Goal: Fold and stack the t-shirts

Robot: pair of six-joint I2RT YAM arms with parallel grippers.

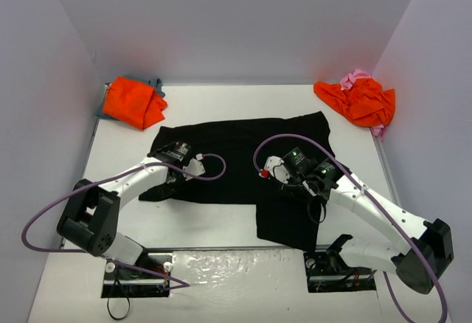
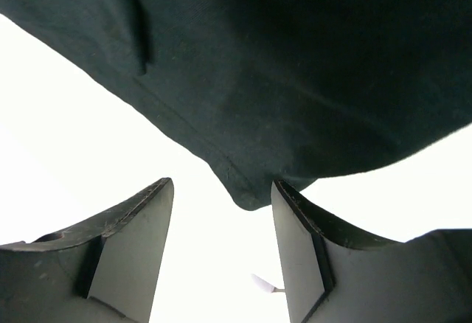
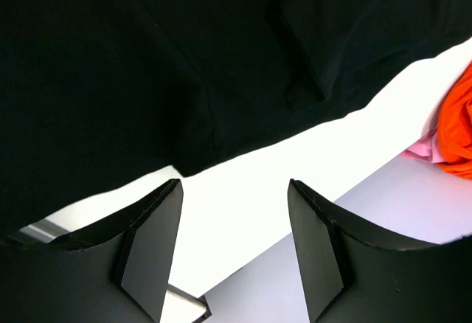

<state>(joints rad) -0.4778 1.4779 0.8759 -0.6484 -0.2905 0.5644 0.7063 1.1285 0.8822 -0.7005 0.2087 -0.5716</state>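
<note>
A black t-shirt [image 1: 251,161] lies spread across the middle of the white table [image 1: 206,220], with a flap reaching toward the near edge. My left gripper [image 1: 184,168] hangs over its left part. In the left wrist view the left gripper [image 2: 221,184] is open, and a rounded corner of the black t-shirt [image 2: 295,80] lies just ahead of its fingertips. My right gripper [image 1: 284,172] is above the shirt's right part. The right wrist view shows the right gripper [image 3: 234,183] open and empty, with the black t-shirt [image 3: 147,65] beyond it.
At the back left, an orange t-shirt [image 1: 133,102] lies bunched on a blue-grey one [image 1: 156,85]. Another orange t-shirt [image 1: 361,100] lies over a pink one [image 1: 358,77] at the back right; both orange [image 3: 457,131] and pink [image 3: 420,146] show in the right wrist view. Walls close three sides.
</note>
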